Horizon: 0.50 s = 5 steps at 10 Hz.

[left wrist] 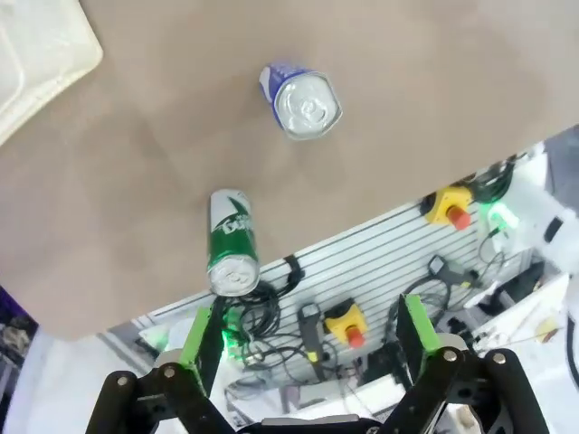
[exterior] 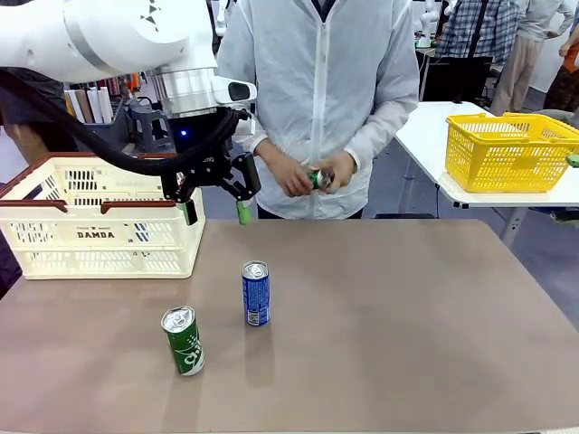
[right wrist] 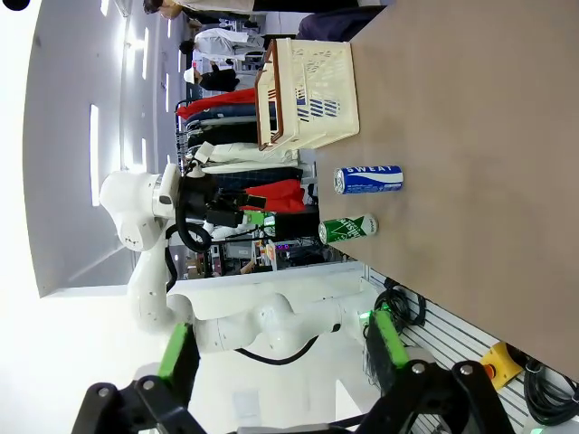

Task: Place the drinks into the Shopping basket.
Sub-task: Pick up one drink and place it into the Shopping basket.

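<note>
A blue can (exterior: 256, 293) stands upright mid-table, and a green can (exterior: 183, 340) stands in front of it, to the left. The person at the far side holds another green can (exterior: 318, 179) in both hands. The cream Shopping basket (exterior: 99, 217) sits at the back left. My left gripper (exterior: 214, 213) hangs open above the table by the basket's right side, holding nothing. Looking down from it, the left wrist view has the blue can (left wrist: 303, 99) and green can (left wrist: 232, 242) beyond its open gripper (left wrist: 309, 334). My right gripper (right wrist: 280, 348) is open and empty, far from the blue can (right wrist: 368, 179), green can (right wrist: 346, 229) and basket (right wrist: 308, 95).
A bright yellow mesh basket (exterior: 511, 152) stands on a white table at the back right. The brown table (exterior: 407, 316) has free room across its right half. The person's hands (exterior: 303, 174) are over the far edge.
</note>
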Available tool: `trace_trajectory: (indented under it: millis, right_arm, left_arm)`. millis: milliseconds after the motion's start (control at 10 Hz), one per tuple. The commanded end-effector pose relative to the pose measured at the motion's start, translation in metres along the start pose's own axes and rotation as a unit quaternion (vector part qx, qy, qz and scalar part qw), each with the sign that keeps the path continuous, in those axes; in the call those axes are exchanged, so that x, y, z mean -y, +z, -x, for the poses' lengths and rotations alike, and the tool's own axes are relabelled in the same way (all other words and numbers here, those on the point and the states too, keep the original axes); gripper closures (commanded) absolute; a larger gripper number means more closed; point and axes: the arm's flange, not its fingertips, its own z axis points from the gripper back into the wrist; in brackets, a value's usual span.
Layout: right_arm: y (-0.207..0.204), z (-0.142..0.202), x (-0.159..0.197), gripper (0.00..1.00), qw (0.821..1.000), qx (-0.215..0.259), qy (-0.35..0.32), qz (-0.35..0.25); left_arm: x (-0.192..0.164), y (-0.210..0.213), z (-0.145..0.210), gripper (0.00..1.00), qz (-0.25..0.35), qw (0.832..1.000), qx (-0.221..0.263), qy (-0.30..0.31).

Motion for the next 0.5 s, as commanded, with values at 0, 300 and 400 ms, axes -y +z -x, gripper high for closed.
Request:
trace_trajectory:
  millis: [0, 300, 400]
  right_arm:
    - [0.002, 0.001, -0.004, 0.00, 1.000, -0.003, -0.008, 0.004]
    - [0.002, 0.001, -0.004, 0.00, 1.000, -0.003, -0.008, 0.004]
    - [0.002, 0.001, -0.004, 0.00, 1.000, -0.003, -0.008, 0.004]
  left_arm:
    - [0.012, -0.024, -0.008, 0.00, 0.023, 0.994, 0.030, 0.106]
    - [0.028, -0.058, -0.034, 0.00, 0.046, 0.989, 0.022, 0.140]
    - [0.027, -0.070, -0.044, 0.00, 0.040, 0.989, -0.005, 0.140]
